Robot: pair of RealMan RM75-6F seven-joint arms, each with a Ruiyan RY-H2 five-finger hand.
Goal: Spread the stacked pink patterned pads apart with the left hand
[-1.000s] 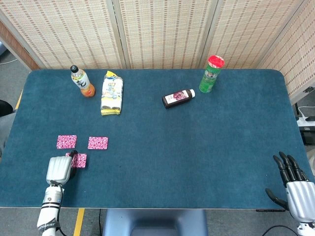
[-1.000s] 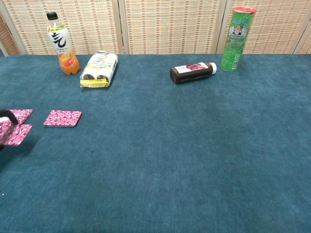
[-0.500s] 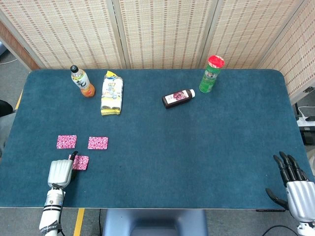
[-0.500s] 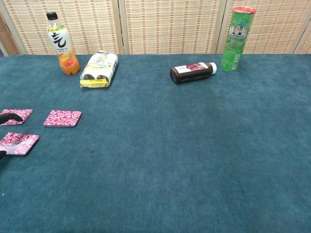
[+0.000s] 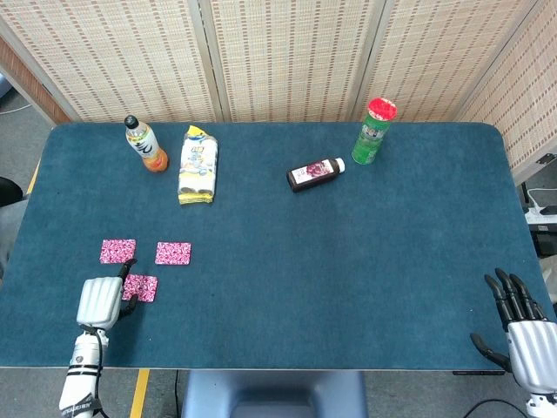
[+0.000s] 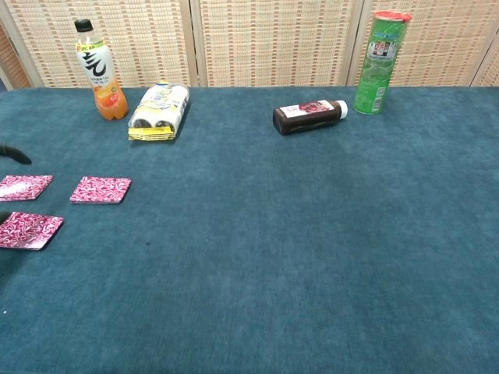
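On the dark teal felt-covered table [image 5: 348, 261], the silver left hand [image 5: 100, 301] sits at the near edge with dark fingers loosely spread, gripping nothing, while three flat pink patterned square pads lie separate: one [image 5: 140, 287] just beside its fingertips, two [image 5: 117, 251] [image 5: 172, 252] slightly beyond.

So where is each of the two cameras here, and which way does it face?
Head view: high above the near edge, looking steeply down on the table; left hand and right hand show at the bottom corners.
Chest view: low at the near edge, looking across to the screens; only a dark fingertip shows.
Shared: pink pads, green can.
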